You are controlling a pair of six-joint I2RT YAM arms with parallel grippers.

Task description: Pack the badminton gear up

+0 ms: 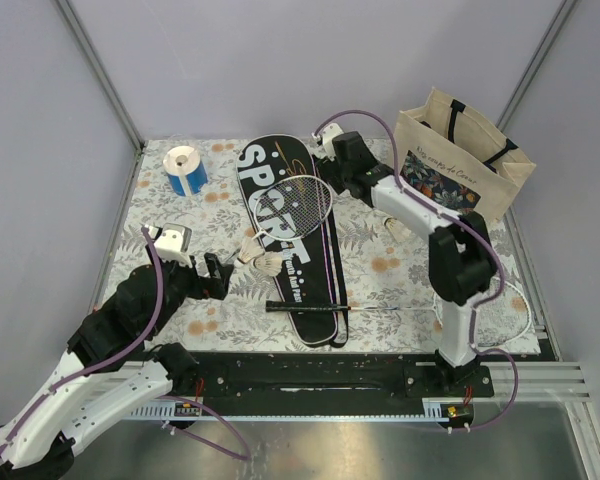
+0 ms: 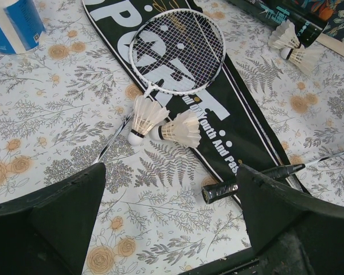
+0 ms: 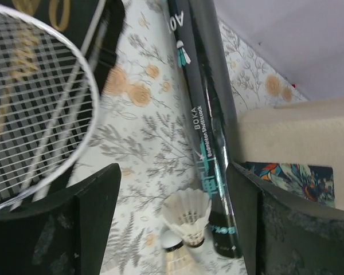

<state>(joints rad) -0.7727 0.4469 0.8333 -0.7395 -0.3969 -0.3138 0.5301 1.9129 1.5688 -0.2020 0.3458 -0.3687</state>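
Observation:
The black case lettered SPORT [image 1: 280,225] lies flat mid-table. A white-framed racket head [image 1: 302,203] rests on it, its shaft running toward my left gripper [image 1: 220,275]. That gripper [image 2: 172,172] is open and empty over bare cloth, just short of two shuttlecocks [image 2: 144,117] [image 2: 180,129]. A second racket's black handle [image 2: 221,192] lies across the case near my left gripper. My right gripper [image 1: 352,172] [image 3: 176,169] is open and empty above the black tube with teal print [image 3: 203,114] and two more shuttlecocks [image 3: 187,217].
The beige tote bag [image 1: 465,160] stands at the back right, close to the tube and my right finger. A blue-and-white tape roll [image 1: 186,168] sits at the back left. Grey walls close in the back and sides.

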